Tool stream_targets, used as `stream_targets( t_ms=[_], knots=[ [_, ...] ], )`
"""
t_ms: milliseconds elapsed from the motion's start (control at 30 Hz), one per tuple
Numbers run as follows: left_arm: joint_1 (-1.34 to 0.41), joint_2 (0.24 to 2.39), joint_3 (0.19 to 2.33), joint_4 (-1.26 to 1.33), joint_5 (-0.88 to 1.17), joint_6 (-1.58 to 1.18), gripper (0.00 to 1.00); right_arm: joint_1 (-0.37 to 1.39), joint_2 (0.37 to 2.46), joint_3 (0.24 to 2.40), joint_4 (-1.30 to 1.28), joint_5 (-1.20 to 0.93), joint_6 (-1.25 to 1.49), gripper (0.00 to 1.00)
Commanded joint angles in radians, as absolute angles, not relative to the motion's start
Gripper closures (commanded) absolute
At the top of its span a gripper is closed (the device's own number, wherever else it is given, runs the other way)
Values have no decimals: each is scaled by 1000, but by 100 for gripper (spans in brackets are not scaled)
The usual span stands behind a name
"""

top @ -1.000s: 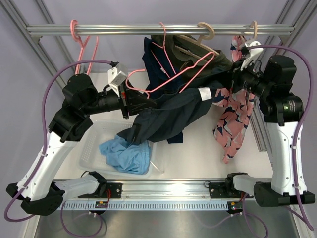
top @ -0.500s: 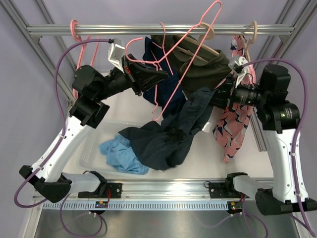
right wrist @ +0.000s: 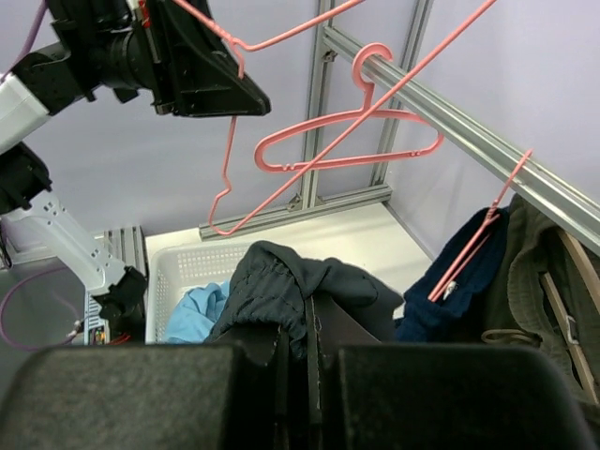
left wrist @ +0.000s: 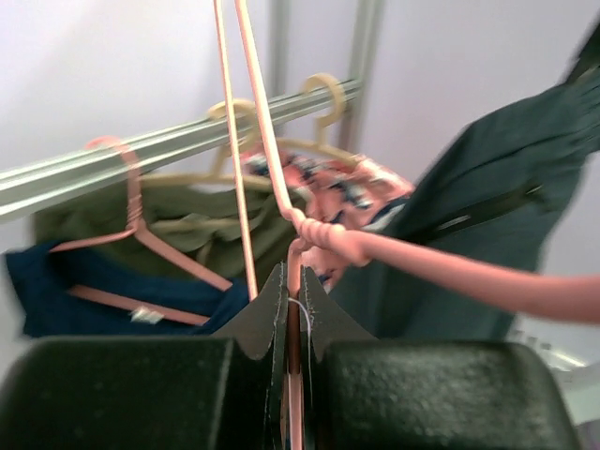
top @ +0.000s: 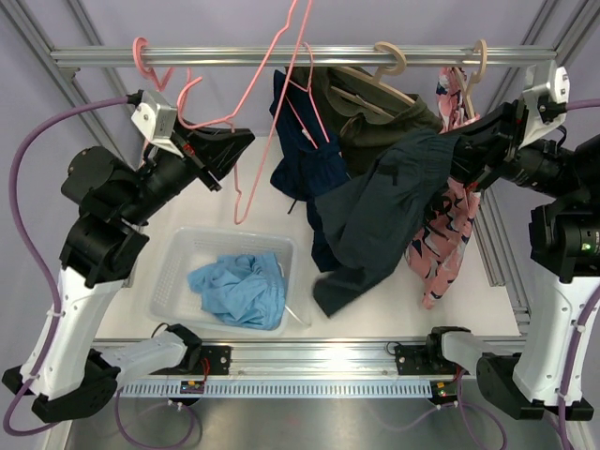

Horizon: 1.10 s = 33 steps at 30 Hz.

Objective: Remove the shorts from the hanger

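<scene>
My left gripper [top: 228,142] [left wrist: 292,277] is shut on the wire of a bare pink hanger [top: 275,90] [left wrist: 403,260], held high at the left, apart from any cloth. My right gripper [top: 461,148] [right wrist: 306,302] is shut on the waistband of the dark slate-navy shorts [top: 380,220] [right wrist: 281,277], which hang free in the air over the table. Deep navy shorts [top: 302,150] [right wrist: 461,279] still hang from a pink hanger on the rail [top: 234,56]. Light sky-blue shorts [top: 239,291] [right wrist: 194,314] lie crumpled in the basket.
A white perforated basket [top: 178,272] [right wrist: 192,262] sits at front left. Olive-green shorts [top: 380,117] and a pink patterned pair [top: 445,234] hang on wooden hangers at the right. An empty pink hanger [top: 150,70] [right wrist: 347,150] hangs at the rail's left end.
The hanger has come free of the dark shorts; my left arm carried it up and left. My right gripper pulled the shorts up and right.
</scene>
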<state>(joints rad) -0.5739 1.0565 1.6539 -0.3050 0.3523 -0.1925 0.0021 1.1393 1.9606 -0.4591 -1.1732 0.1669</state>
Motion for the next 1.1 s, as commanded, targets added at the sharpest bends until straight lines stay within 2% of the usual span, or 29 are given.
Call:
stream_targets(
  t_ms=[0, 133, 267, 300, 467, 700, 867, 900, 967, 1000, 1067],
  knots=[
    [-569, 1031, 1643, -452, 165, -89, 100, -34, 1160, 2012, -377, -1196, 248, 100],
    [-561, 1009, 1620, -523, 98, -83, 100, -37, 1157, 1993, -452, -1196, 195, 100],
    [-558, 1034, 1605, -587, 52, -126, 100, -35, 1114, 1736, -636, -1189, 56, 100],
    [-558, 1041, 1603, -615, 38, -138, 100, -35, 1106, 1686, -678, -1174, -53, 100],
    [-525, 1118, 1601, -670, 50, -209, 100, -22, 1075, 1387, -882, -996, -314, 99],
    [-336, 1232, 1640, -732, 218, -301, 100, 87, 1086, 1183, -864, -785, -410, 96],
    [-264, 1298, 1684, -716, 224, -293, 100, 141, 1126, 1121, -778, -729, -387, 92],
    [-259, 1313, 1696, -710, 224, -288, 100, 146, 1134, 1120, -772, -727, -388, 83],
    [-242, 1365, 1752, -712, 219, -279, 100, 155, 1161, 1129, -767, -748, -396, 70],
    [-236, 1382, 1775, -712, 215, -276, 100, 155, 1169, 1135, -770, -770, -411, 52],
    [-221, 1431, 1847, -716, 206, -262, 100, 155, 1187, 1160, -793, -791, -431, 40]
  ],
)
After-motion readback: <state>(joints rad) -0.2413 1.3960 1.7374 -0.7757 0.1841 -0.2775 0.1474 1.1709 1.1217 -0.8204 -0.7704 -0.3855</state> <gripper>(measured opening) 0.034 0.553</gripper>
